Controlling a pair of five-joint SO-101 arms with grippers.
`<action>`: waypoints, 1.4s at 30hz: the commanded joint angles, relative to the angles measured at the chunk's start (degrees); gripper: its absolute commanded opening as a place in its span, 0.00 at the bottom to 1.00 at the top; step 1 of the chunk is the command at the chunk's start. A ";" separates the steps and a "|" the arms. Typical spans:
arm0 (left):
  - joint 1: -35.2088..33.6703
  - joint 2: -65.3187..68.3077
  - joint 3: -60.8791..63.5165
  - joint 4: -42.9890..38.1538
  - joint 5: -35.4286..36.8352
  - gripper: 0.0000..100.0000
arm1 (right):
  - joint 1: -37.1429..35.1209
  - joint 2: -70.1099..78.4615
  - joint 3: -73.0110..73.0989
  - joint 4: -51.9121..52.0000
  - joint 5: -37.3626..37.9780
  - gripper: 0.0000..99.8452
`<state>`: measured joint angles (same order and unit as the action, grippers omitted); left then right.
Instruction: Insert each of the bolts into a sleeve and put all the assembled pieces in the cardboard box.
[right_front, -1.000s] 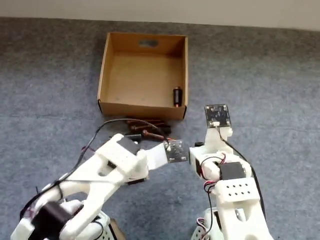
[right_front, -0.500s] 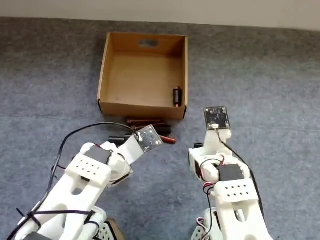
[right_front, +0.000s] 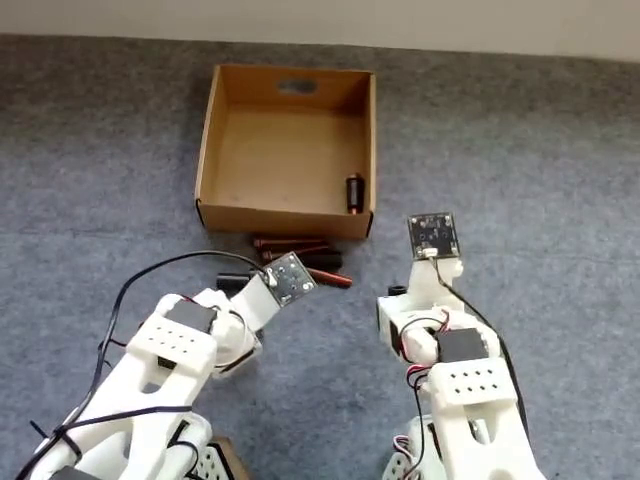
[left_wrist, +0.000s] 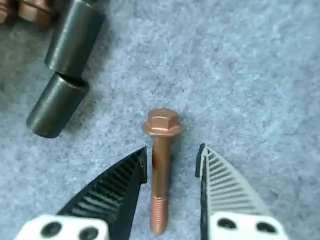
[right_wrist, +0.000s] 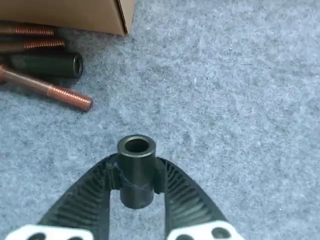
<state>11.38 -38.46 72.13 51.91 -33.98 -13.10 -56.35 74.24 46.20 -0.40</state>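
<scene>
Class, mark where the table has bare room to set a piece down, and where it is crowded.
Free: carpet left and right of the cardboard box; most of its floor, beside one assembled piece. Crowded: the strip before the box, with bolts and sleeves.

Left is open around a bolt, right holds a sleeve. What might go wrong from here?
The bolt lies flat on the carpet between the open fingers of the left gripper; closing may roll or tilt it.
The right gripper holds the sleeve at its fingertips; an inserting push might slide it back.
</scene>
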 joint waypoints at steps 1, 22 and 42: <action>-1.36 -1.27 -0.57 -1.23 0.00 0.16 | -0.22 -1.01 -0.22 -0.84 -0.26 0.01; 1.45 17.98 -12.70 -1.14 5.19 0.16 | -0.22 -1.01 -0.13 -0.75 -0.18 0.01; 1.54 23.25 -19.74 4.75 10.02 0.16 | -0.22 -1.01 -0.13 -0.66 -0.09 0.01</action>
<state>11.91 -14.99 55.60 55.25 -24.75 -13.10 -56.35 74.33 46.20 -0.40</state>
